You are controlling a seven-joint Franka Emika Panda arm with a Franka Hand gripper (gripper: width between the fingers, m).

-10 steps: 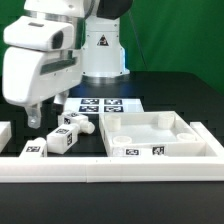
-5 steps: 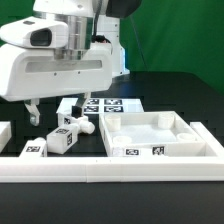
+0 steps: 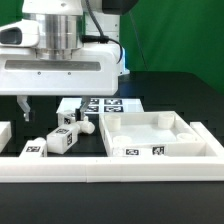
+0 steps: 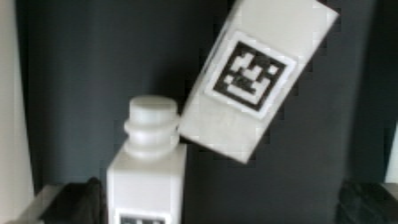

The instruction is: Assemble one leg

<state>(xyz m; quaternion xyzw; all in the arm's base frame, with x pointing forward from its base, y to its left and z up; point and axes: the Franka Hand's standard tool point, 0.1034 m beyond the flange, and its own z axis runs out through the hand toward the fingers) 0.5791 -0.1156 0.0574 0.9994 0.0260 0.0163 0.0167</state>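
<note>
Legs: at least four short white tagged plastic blocks [image 3: 62, 138], clustered on black worktop [image 3: 190, 100].
Panel: one white rimmed square tray [image 3: 186, 133].
Jaws: wide apart, empty.

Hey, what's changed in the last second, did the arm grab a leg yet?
The gripper turned at the wrist until its broad side faces the exterior camera, shifting slightly toward that view's right; it took hold of nothing and its jaws stand open. The legs, the tray-shaped panel and the marker board stayed put.
</note>
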